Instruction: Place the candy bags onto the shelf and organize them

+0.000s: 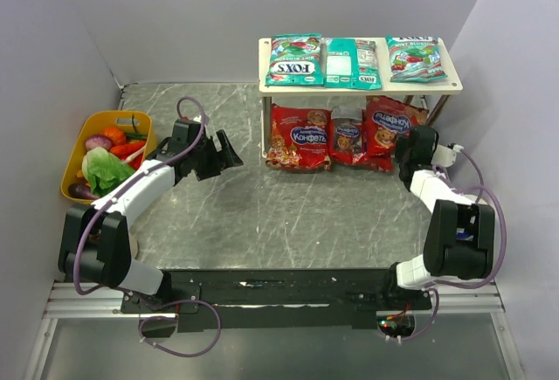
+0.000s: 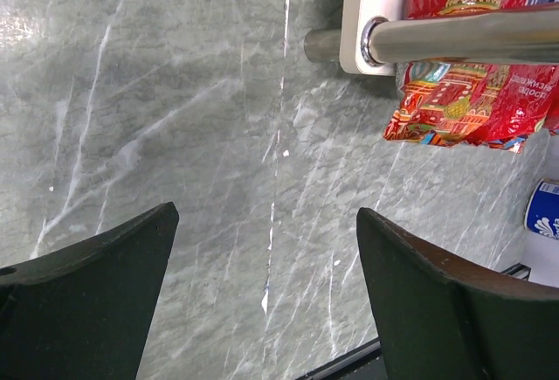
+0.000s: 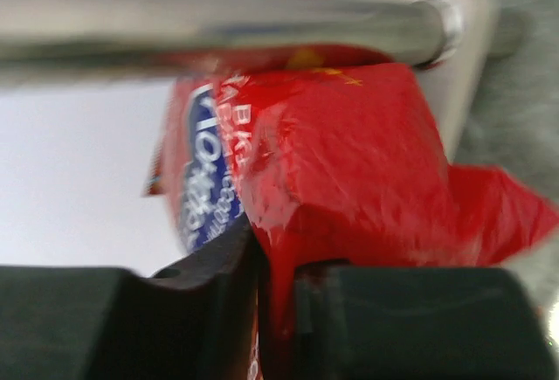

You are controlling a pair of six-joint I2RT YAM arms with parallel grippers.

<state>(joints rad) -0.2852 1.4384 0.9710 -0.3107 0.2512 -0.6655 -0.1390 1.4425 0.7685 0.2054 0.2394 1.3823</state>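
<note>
Clamped between the black fingers (image 3: 131,319) of the right hand (image 3: 278,288), closest to the wrist lens, is the near edge of a red candy bag (image 3: 349,162). It is the rightmost of three on the lower tier of the shelf (image 1: 349,90). The packet is seen raised at a slight angle against its neighbour, and it is judged to be held by its edge so that it can be squared up under the top board. The two other red bags (image 1: 299,137) are laid beside it, and three teal bags (image 1: 294,59) are set side by side on the upper tier, so only straightening appears to be left. A metal rail (image 3: 218,22) crosses just above the gripped bag and could be struck if the hand were lifted. The left hand (image 1: 229,151) is spread wide with nothing in it, over bare desk (image 1: 288,214) left of the shelf, clear of the work. A yellow tub (image 1: 70,166) of toy vegetables is kept well apart at the far left.
</note>
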